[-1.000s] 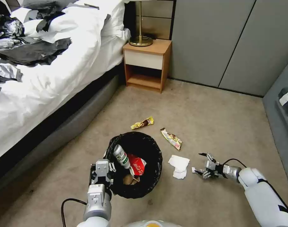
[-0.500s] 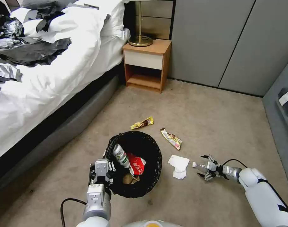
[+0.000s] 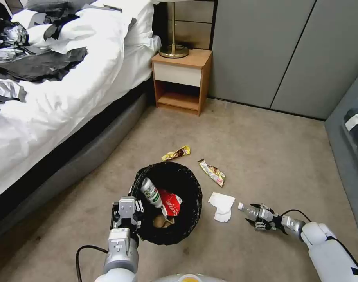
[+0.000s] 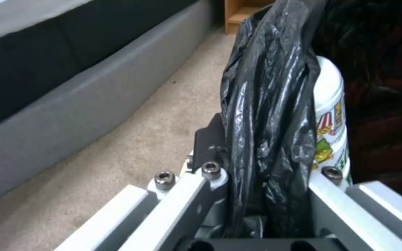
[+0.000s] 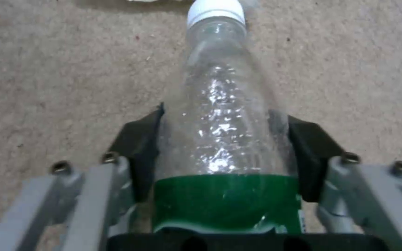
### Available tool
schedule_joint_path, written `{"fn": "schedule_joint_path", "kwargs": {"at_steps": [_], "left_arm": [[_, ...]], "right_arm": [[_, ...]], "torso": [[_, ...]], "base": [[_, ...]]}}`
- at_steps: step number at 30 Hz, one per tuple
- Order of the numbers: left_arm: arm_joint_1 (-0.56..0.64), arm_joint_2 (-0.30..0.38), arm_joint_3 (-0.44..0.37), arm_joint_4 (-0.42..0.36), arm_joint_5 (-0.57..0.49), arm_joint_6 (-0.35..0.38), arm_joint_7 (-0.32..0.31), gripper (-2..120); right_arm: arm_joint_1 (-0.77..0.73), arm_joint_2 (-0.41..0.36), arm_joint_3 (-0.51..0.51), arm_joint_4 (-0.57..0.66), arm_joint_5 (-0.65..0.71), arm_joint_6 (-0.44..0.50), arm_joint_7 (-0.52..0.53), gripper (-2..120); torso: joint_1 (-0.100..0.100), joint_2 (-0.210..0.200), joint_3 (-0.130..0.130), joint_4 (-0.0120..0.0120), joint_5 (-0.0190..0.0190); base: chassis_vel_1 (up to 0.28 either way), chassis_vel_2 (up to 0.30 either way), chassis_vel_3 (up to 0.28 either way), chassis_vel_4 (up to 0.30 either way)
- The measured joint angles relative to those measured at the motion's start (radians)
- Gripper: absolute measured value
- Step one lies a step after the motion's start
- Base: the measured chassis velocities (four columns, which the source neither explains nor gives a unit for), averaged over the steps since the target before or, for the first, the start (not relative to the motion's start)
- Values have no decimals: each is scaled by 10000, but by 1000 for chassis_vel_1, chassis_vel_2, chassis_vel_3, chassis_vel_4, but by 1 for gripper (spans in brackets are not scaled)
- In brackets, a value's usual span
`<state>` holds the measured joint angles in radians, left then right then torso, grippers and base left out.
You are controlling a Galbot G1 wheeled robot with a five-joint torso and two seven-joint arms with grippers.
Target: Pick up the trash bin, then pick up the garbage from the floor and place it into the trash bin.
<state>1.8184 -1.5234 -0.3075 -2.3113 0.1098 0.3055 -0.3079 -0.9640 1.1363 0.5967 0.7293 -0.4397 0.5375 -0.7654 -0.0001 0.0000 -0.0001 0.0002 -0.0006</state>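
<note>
Change since earlier: right pincer (image 3: pixel 252 216) has moved nearer the robot and lower in the head view, with the clear bottle (image 3: pixel 248 212) now lying between its fingers; bin and left arm sit as before.

Head view, trash bin: the trash bin (image 3: pixel 168 203) with its black liner stands on the carpet before the robot, near the bed (image 3: pixel 69 90); inside lie a white labelled bottle (image 3: pixel 150 192), a red wrapper (image 3: pixel 171 203) and something tan.
Head view, left pincer: the left pincer (image 3: pixel 126 214) sits at the bin's near-left rim, clamped on the liner edge.
Head view, right pincer: low over the carpet right of the bin, holding the clear bottle, whose white cap points toward the white tissues (image 3: pixel 222 204).
Head view, garbage on floor: the tissues lie just beside the bin's right side; a pale wrapper (image 3: pixel 212 172) lies beyond them, and a yellow wrapper (image 3: pixel 176 153) beyond the bin, toward the nightstand (image 3: pixel 181 80).

Left wrist view, pincer: the fingers (image 4: pixel 210 146) are pressed on a fold of the black liner (image 4: pixel 266 115) at the bin's rim; the white labelled bottle (image 4: pixel 331 118) leans just inside.

Right wrist view, pincer: the black fingertips (image 5: pixel 138 139) touch both sides of the clear bottle (image 5: pixel 220 122) above its green label, pinching it; the white cap points away, over the carpet (image 5: pixel 47 69).
</note>
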Motion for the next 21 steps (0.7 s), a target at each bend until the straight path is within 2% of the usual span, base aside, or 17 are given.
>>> {"fn": "schedule_joint_path", "kwargs": {"at_steps": [7,12,14,17,18,20,21], "left_arm": [[27,-8,49,-26,31,-6,-5,1],[15,-30,117,-22,84,-14,-5,1],[15,-27,116,-22,85,-15,-5,1],[17,-5,94,-28,73,-16,-5,1],[7,3,85,-28,62,-16,-5,1],[-20,22,79,-26,36,-17,-4,1],[-20,22,79,-26,36,-17,-4,1]], "right_arm": [[-99,2,149,-189,361,1,43,38],[-205,4,208,-51,457,4,48,28],[-235,6,205,-12,566,31,47,26],[-422,16,10,317,1226,60,122,26],[-550,48,-112,669,1794,98,183,26],[-857,84,-276,1585,2946,183,327,26],[-857,84,-276,1585,2946,183,327,26]], "torso": [[0,0,0,5,5],[0,0,0,-1,7],[0,0,1,-1,7],[1,0,3,-9,9],[2,-1,4,-10,25],[1,-1,3,-4,6],[1,-1,3,-4,6]], "base": [[0,0,0,0],[0,0,0,0],[0,0,0,0],[0,0,0,0],[0,0,0,0],[0,0,0,0],[0,0,0,0]]}}
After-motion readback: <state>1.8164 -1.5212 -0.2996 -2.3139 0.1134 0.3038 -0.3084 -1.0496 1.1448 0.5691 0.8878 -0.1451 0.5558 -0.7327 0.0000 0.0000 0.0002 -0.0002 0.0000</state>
